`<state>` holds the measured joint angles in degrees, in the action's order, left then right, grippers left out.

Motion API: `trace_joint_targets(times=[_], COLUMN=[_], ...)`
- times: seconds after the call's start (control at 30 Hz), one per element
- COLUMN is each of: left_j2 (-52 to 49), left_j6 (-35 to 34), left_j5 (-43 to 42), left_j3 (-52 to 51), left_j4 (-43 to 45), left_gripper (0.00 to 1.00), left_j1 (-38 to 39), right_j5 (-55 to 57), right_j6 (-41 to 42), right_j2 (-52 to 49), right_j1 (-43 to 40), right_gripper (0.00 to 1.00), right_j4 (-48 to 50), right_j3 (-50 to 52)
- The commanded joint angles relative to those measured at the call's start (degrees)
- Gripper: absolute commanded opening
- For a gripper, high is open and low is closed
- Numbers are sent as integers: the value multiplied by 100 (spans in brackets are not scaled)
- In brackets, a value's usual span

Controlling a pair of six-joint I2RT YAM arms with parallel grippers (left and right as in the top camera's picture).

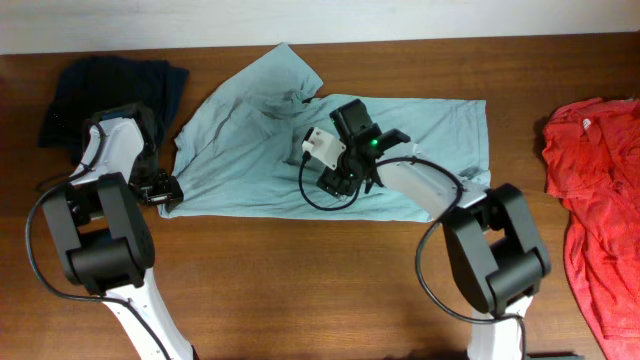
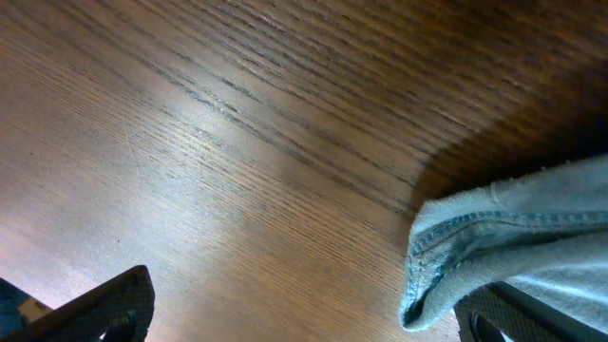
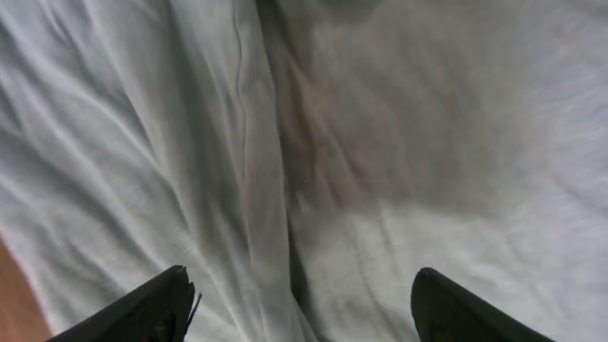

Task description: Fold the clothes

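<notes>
Though flat (mostly), rumpled teal T-shirt [image 1: 255,150]

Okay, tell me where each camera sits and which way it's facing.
Overhead: above the table, looking straight down; left arm and right arm show, at the pale T-shirt.
Left wrist: low over the wood, facing the T-shirt's hem corner; the open left pincer frames the bottom edge.
Right wrist: close above the T-shirt, looking down; the open right pincer shows at the bottom.
Shared: all three see the T-shirt.
</notes>
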<state>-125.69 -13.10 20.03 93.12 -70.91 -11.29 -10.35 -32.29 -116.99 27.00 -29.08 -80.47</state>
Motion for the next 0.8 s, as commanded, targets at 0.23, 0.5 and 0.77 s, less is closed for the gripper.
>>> trace_joint_targets(times=[0.23,0.5,0.77], left_j2=[-105,-105,-105], left_j6=[-17,-17,-17], left_j5=[120,120,120], left_j3=[-61,-61,-61], left_j4=[17,17,17], left_gripper=[100,99,99], left_j1=[-22,-24,-24], right_j5=[13,9,-15], right_j6=[133,131,133], right_j2=[-168,-168,-168], right_j1=[35,37,37], right_gripper=[70,50,66], right_j4=[295,232,144], right_j3=[48,50,57])
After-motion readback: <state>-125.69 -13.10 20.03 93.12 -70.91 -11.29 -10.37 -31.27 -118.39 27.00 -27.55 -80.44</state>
